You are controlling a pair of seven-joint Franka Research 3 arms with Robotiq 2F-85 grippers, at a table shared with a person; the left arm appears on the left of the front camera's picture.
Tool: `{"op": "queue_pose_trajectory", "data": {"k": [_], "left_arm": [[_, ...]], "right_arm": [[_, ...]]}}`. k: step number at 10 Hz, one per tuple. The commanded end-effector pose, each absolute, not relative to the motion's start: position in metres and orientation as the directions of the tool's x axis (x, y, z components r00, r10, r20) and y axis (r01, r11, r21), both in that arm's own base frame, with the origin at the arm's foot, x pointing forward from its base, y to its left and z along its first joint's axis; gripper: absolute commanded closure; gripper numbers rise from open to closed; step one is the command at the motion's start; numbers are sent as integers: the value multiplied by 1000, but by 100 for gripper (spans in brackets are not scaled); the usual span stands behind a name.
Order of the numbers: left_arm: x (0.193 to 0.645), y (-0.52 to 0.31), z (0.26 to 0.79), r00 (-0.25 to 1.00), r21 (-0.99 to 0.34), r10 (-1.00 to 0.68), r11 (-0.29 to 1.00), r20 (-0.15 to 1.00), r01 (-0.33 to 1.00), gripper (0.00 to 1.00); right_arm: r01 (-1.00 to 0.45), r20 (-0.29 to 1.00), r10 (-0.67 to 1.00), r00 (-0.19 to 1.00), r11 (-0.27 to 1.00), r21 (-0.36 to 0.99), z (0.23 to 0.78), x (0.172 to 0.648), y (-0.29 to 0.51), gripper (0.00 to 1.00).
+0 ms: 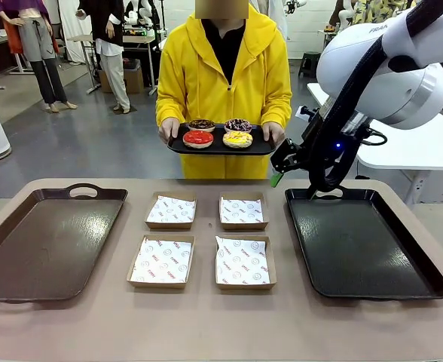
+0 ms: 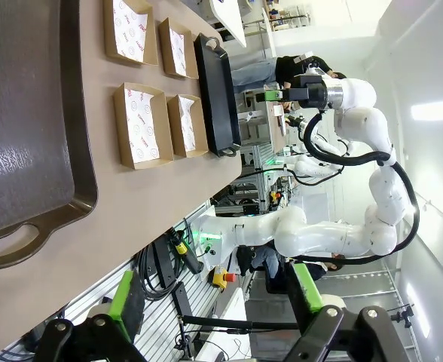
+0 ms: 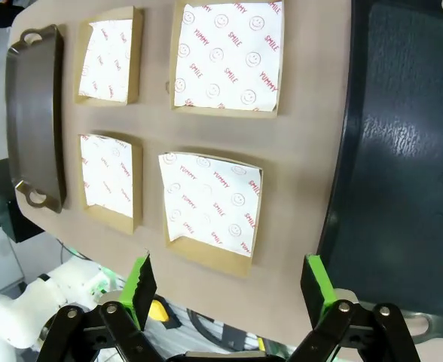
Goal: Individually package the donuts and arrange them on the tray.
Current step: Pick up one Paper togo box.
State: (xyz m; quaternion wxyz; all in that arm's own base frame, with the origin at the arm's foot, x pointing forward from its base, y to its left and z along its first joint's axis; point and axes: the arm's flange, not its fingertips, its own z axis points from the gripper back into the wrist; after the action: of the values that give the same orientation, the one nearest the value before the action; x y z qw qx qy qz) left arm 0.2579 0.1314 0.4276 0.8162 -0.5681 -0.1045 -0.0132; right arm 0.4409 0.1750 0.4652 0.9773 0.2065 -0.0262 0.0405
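A person in a yellow hoodie stands at the far side of the table holding a small black tray [image 1: 263, 147] with four donuts: red [image 1: 198, 138], yellow with sprinkles [image 1: 237, 139], chocolate [image 1: 201, 124] and purple iced [image 1: 238, 124]. My right gripper [image 1: 280, 170] hangs open and empty in the air just right of that tray, above the table's far edge. In its wrist view the right gripper [image 3: 229, 285] looks down on the boxes between its spread green pads. My left gripper [image 2: 214, 298] is open and empty, off the table's left end.
Four shallow cardboard boxes lined with printed paper [image 1: 170, 210] [image 1: 242, 211] [image 1: 161, 261] [image 1: 243, 262] sit in a square at the table's middle. A large brown tray [image 1: 48, 241] lies at the left and a large black tray [image 1: 365, 241] at the right.
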Motion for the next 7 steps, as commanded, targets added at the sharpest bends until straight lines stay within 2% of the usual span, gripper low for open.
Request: {"op": "queue_pose_trajectory", "data": {"k": [1,7], "left_arm": [[257,133,429,974,-926,102,341,204,158,0],[257,133,429,974,-926,102,341,204,158,0]], "right_arm": [[-94,67,75,995,927,362,459,455,186,0],[-31,107,14,994,987,159,430,565,244,0]]}}
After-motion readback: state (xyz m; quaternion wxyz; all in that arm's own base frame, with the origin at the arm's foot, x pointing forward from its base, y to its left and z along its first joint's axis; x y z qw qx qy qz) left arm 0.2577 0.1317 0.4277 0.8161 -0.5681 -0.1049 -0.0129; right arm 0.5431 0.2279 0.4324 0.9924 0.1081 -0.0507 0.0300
